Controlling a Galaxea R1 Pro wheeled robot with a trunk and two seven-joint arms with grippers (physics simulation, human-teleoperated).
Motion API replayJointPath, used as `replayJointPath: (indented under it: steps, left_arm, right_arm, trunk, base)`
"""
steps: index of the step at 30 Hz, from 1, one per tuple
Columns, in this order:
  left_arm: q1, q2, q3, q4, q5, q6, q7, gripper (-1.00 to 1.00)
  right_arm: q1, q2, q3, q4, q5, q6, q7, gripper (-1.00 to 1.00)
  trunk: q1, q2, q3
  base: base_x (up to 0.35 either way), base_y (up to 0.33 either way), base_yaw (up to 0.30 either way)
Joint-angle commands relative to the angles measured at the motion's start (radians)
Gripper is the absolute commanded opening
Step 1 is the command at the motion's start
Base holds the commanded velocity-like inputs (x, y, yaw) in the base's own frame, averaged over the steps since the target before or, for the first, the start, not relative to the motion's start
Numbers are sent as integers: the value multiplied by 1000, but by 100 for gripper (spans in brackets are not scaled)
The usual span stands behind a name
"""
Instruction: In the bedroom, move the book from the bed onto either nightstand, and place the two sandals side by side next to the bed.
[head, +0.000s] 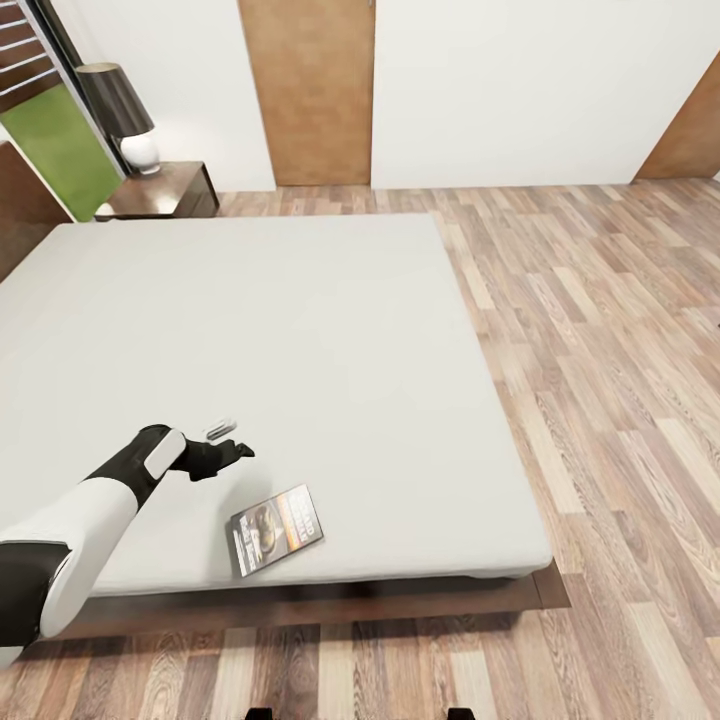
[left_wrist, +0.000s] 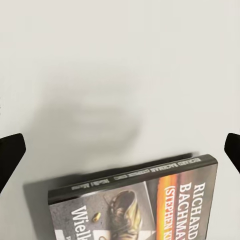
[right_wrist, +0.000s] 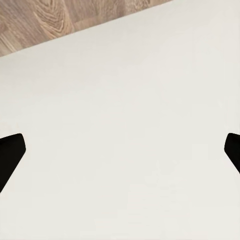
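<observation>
The bed (head: 300, 350), a wide grey mattress, spans the wood floor (head: 600, 350), with the nightstand (head: 165, 190) and its lamp (head: 125, 115) at the far corner. The left gripper (head: 228, 440) hovers over the mattress, fingers (left_wrist: 11, 152) spread wide, nothing between them. Just ahead of those fingers lies the book (head: 277, 528), flat and cover up near the bed's side edge, its long axis slightly askew to that edge, spine facing the fingers. The right gripper (right_wrist: 120, 155) is spread open too, above bare mattress.
</observation>
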Motion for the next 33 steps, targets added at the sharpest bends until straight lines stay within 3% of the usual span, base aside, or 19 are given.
replayJointPath:
  steps: [1, 33]
  left_arm:
    - [0, 1, -6, -1, -4, 1, -6, 100]
    - [-1, -3, -8, -5, -6, -5, -7, 100]
  right_arm:
    - [0, 0, -8, 1, 11, 1, -3, 100]
    - [0, 0, -3, 0, 13, -1, -3, 100]
  trunk:
    - [0, 0, -2]
    - [0, 0, -52]
  base:
    - [0, 0, 0]
    - [0, 0, 0]
